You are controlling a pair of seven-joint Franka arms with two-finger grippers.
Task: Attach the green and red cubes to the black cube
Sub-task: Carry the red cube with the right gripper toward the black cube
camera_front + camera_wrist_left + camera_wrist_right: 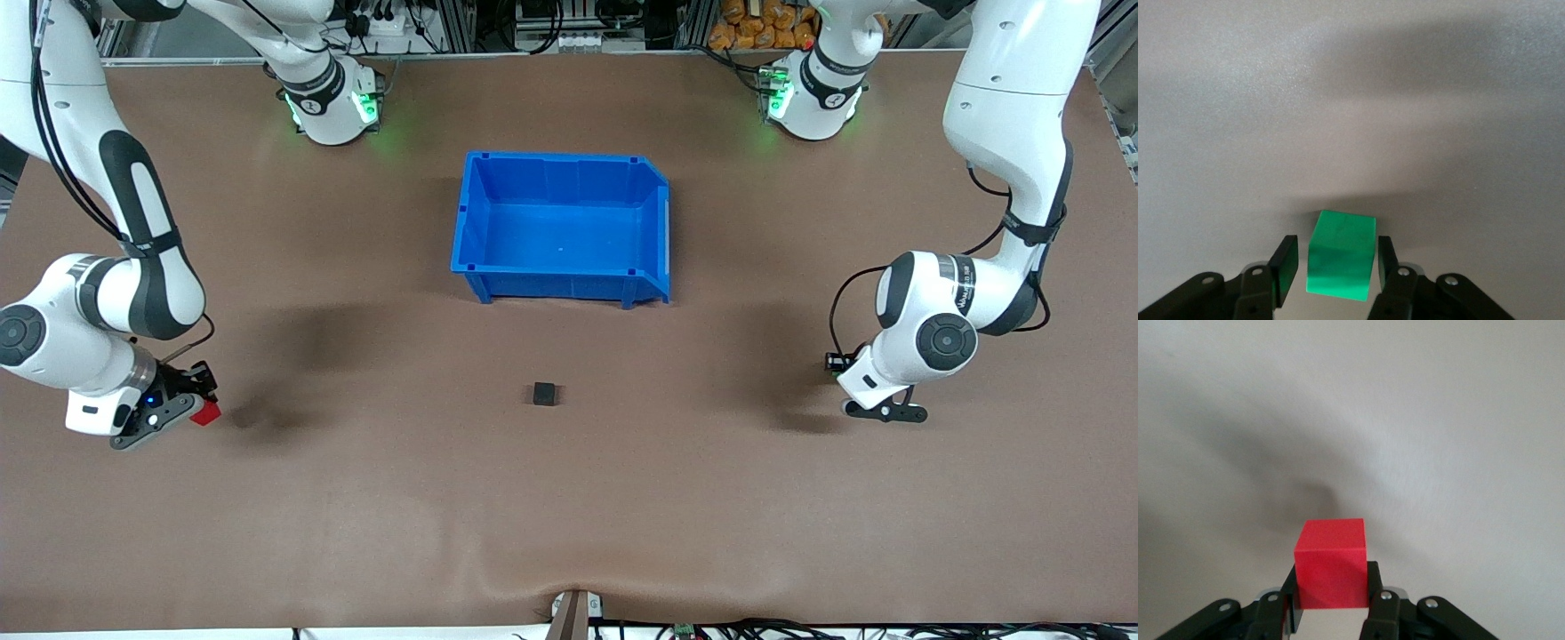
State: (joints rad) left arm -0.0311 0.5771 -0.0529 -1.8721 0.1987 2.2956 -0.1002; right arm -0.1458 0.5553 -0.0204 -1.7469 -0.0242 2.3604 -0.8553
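Pinching the red cube (1331, 563) by two facing sides, the right gripper (1331, 583) has both fingers (1373, 583) pressed flat on it. The cube sits square btwn them, plain bright red w/ no markings. Its underside is clear of the table (569, 498).

The left gripper (1335, 263) is spread around the green cube (1340, 257). There's a visible gap btwn one finger (1285, 267) and the cube, and the other finger is just beside it, so no grip. The green cube is plain and bright, sits on the table and is turned a bit askew to the fingers. In the front view it's hidden under the left hand.

Writing: there's small white lettering on the left arm's wrist ring, too small for me to read. The round marks on the two bases are also unreadable. None of the cubes carry labels.

The black cube (545, 393) is matte and plain. It sits alone on the brown table, about mid-table.

Taking that cube as dial centre in the front view, w/ 12 toward the bases:
- The blue bin (471, 222) is at approx 12, well apart, w/ nothing in it.
- The right gripper w/ the red cube is at approx 9, over bare table toward the right arm's end.
- The left gripper is at approx 3, low over the table toward the left arm's end.

Nothing lies btwn either gripper and the black cube.
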